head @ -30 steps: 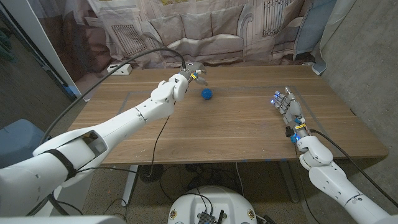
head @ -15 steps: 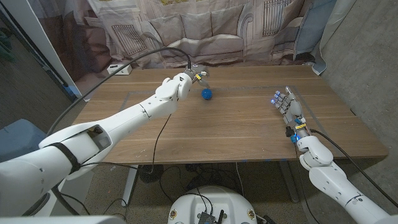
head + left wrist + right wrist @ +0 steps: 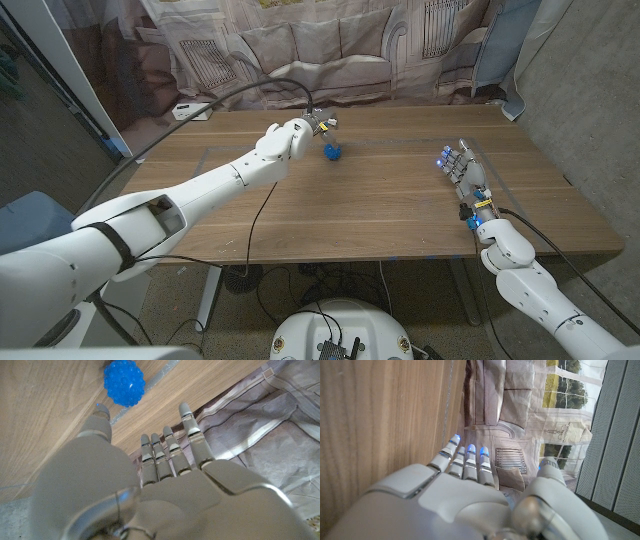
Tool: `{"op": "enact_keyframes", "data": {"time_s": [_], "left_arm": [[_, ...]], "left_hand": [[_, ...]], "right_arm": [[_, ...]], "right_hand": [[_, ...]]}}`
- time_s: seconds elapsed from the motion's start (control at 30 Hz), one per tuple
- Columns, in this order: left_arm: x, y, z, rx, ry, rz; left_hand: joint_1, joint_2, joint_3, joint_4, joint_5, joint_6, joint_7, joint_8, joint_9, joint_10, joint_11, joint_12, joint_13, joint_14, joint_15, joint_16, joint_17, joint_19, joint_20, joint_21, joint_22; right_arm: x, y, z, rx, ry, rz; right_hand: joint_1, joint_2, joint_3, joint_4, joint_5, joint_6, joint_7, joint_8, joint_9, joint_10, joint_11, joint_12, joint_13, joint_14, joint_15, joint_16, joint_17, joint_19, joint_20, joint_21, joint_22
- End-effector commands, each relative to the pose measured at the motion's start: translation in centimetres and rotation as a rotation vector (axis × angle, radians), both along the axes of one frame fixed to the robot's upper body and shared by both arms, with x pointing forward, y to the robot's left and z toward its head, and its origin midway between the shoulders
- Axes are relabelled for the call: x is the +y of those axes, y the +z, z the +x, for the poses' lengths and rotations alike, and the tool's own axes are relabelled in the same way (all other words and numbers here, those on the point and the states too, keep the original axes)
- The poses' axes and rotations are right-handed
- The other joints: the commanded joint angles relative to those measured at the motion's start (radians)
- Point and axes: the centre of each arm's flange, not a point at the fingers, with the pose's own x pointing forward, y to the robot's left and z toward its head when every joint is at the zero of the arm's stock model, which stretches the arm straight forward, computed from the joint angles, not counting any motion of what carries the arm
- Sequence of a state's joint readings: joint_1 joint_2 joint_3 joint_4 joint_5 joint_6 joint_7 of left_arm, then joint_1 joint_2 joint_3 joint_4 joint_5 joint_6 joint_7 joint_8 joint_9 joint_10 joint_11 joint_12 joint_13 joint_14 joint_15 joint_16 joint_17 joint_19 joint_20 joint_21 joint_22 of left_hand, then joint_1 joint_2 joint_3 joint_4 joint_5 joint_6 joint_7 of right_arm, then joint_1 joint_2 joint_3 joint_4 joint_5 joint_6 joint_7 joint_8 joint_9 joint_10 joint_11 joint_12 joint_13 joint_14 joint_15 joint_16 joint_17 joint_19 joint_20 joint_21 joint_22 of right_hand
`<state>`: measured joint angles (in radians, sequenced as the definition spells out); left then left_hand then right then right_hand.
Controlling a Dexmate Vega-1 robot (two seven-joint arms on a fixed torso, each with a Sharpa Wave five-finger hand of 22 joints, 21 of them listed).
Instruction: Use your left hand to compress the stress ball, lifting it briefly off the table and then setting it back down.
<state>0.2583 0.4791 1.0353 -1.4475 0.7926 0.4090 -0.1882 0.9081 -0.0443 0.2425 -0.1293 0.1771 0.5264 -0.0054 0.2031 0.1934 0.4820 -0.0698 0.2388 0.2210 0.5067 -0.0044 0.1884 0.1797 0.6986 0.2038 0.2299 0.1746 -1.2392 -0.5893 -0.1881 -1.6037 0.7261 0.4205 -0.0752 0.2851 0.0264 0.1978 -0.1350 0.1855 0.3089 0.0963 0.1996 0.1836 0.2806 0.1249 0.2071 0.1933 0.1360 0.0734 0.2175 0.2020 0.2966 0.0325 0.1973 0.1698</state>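
A blue spiky stress ball (image 3: 333, 151) lies on the wooden table (image 3: 380, 200), toward the far middle. My left hand (image 3: 316, 127) hovers just beside it, on its far left, fingers apart and holding nothing. In the left wrist view the ball (image 3: 124, 383) sits a short way beyond my thumb, with my left hand (image 3: 165, 460) stretched out short of it. My right hand (image 3: 460, 165) is held level above the table near the table's right side, fingers extended, holding nothing; the right wrist view shows the same right hand (image 3: 470, 485) with straight fingers.
A white power strip (image 3: 192, 110) lies at the table's far left corner. A printed curtain (image 3: 340, 50) hangs behind the table. A black cable (image 3: 200, 110) arcs over my left arm. Bare wood spreads between the two hands.
My left hand has slid a little to the right, closing in on the ball. The ball and the right hand have stayed put.
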Motion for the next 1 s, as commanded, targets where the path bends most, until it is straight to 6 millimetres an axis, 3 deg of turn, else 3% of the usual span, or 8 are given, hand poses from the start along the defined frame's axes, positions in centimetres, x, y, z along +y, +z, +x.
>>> {"op": "enact_keyframes", "data": {"time_s": [0.03, 0.47, 0.5, 1.0], "left_arm": [[-0.6, -0.9, 1.2, 0.032, 0.005, 0.026], [-1.0, -1.6, 2.4, 0.085, 0.007, 0.036], [-1.1, -1.6, 2.5, 0.089, 0.011, 0.038], [-1.6, -1.7, 3.9, 0.116, -0.024, 0.001]], "left_hand": [[-0.003, 0.009, -0.005, -0.002, -0.001, -0.007, 0.001, -0.003, 0.001, -0.009, 0.003, -0.005, 0.004, 0.003, -0.004, 0.003, 0.001, -0.001, 0.002, -0.005, 0.005], [-0.003, 0.014, -0.007, -0.001, -0.001, -0.011, 0.001, -0.005, 0.002, -0.014, -0.003, -0.008, 0.004, 0.016, -0.006, 0.009, 0.002, 0.008, 0.005, -0.005, 0.006], [-0.002, 0.014, -0.008, -0.001, -0.001, -0.011, 0.001, -0.005, 0.002, -0.017, 0.005, -0.009, 0.005, 0.015, -0.006, 0.008, 0.002, 0.007, 0.005, -0.006, 0.006], [0.003, 0.019, -0.011, -0.004, 0.0, -0.02, 0.001, -0.007, 0.003, -0.024, -0.007, -0.013, 0.006, 0.005, 0.014, 0.005, 0.002, 0.001, 0.011, -0.014, 0.007]], "right_arm": [[0.1, -0.4, 0.1, 0.01, -0.001, 0.001], [0.2, -0.4, 0.2, 0.019, 0.001, 0.005], [0.2, -0.5, 0.2, 0.021, 0.001, 0.011], [0.0, -0.6, 0.1, 0.024, -0.003, 0.007]], "right_hand": [[0.009, 0.0, 0.0, -0.003, -0.002, 0.005, -0.003, -0.002, 0.005, 0.003, 0.002, -0.002, 0.001, 0.005, 0.0, -0.004, 0.002, 0.009, -0.001, -0.001, 0.003], [0.009, 0.0, 0.0, -0.003, -0.003, 0.006, -0.002, -0.002, 0.005, 0.003, 0.001, -0.003, 0.001, 0.004, 0.001, -0.005, 0.003, 0.014, -0.001, 0.001, 0.003], [0.009, 0.0, -0.001, -0.003, -0.003, 0.006, -0.002, -0.002, 0.005, 0.003, 0.002, -0.003, 0.001, 0.004, 0.001, -0.006, 0.003, 0.014, 0.0, 0.001, 0.003], [0.009, 0.0, -0.001, -0.002, -0.004, 0.007, -0.001, -0.002, 0.005, 0.005, 0.004, -0.003, 0.001, 0.006, 0.001, -0.005, 0.003, 0.022, -0.003, 0.003, 0.003]]}}
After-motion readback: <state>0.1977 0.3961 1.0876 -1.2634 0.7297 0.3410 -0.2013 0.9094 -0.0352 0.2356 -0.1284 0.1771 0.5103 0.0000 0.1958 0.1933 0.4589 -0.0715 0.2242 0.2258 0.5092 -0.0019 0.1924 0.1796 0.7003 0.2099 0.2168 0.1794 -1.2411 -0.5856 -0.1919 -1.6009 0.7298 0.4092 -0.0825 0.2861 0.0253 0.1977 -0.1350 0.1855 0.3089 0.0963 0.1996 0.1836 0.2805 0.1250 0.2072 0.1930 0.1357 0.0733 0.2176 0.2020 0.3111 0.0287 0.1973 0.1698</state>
